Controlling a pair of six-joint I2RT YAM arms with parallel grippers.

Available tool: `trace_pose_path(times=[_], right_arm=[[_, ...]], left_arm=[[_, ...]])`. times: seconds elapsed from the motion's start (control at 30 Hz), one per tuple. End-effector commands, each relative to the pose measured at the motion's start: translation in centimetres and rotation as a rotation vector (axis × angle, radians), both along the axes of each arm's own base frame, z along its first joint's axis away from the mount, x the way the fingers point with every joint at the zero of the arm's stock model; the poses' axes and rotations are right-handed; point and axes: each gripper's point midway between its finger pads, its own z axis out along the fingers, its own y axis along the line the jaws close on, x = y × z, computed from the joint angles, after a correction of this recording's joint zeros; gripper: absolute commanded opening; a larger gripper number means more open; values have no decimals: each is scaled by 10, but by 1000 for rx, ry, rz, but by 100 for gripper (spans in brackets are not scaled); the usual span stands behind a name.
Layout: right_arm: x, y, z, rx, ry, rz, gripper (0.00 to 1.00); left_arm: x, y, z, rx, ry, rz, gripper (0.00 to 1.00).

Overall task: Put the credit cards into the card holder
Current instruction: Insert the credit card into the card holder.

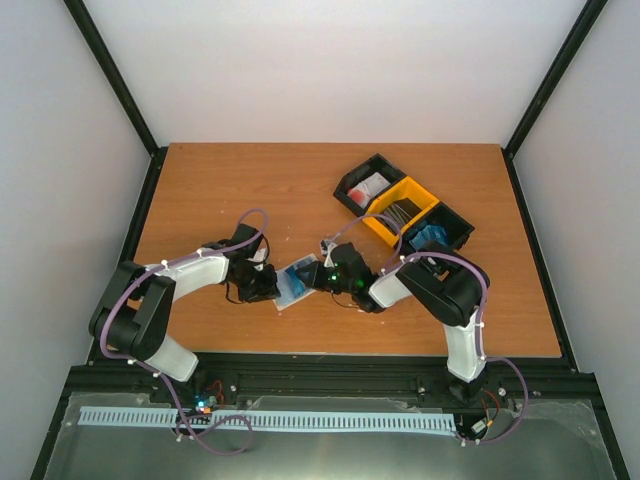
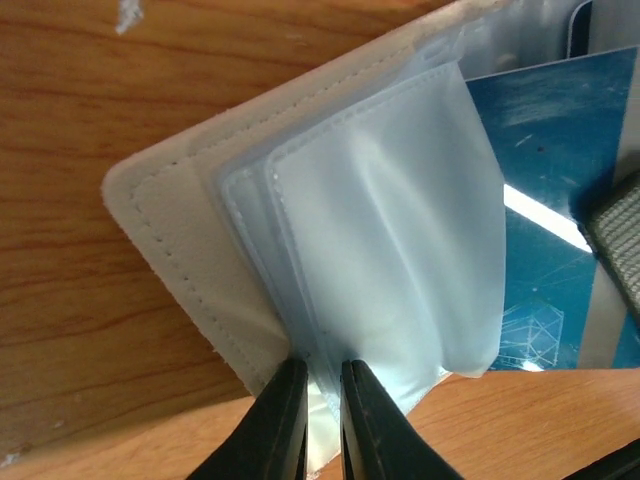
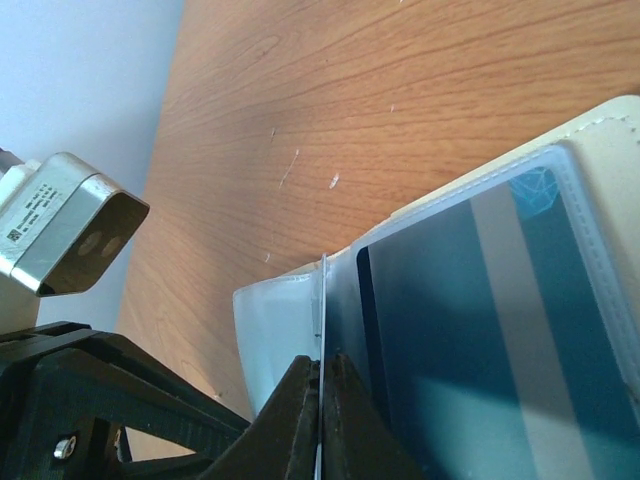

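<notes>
Currently the wallet (image 1: 297, 282) lies open on the worktop (image 1: 250, 190), near its front edge, between the two tools. Beige stitched cover (image 2: 180, 230) faces up in the left wrist view, with a stack of clear sleeves fanned off it.

Card (image 2: 550, 150): blue, lying flat against the wallet's inner side. In the right wrist view it (image 3: 480, 330) sits behind a clear sleeve window, pale stripe running along its length, and the beige cover (image 3: 610, 140) shows past its far edge. A second blue corner shows at the top right of the left wrist view; cannot tell what it is.

Left tool (image 1: 272, 285): at the wallet's left side. Its fingers are slightly open at the lower edge of one sleeve (image 2: 400, 250), a narrow gap between them (image 2: 318, 370) showing the plastic. The sleeve bulges away from the cover.

Right tool (image 1: 318, 278): at the wallet's right side, facing the left one. Fingers nearly closed (image 3: 322, 365), pinching a thin clear leaf (image 3: 322, 300) seen edge-on, just beside the card's near end. Cannot tell whether this leaf belongs to the same sleeve.

Behind and right of the wallet, well apart: a row of three bins, black (image 1: 365, 185), yellow (image 1: 400, 210), black (image 1: 440, 232), each with small contents.
</notes>
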Motion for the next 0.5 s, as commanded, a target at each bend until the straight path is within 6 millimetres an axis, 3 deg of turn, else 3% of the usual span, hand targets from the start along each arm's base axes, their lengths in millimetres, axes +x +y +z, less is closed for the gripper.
trace_pose_path(times=[0.0, 0.13, 0.47], right_arm=[[-15, 11, -15, -18, 28, 73, 3], [-13, 14, -16, -35, 19, 89, 5], [-11, 12, -12, -110, -14, 110, 9]], left_arm=[[-11, 7, -7, 45, 38, -5, 12], [-8, 7, -3, 44, 22, 8, 15], [-3, 13, 18, 51, -45, 61, 33]])
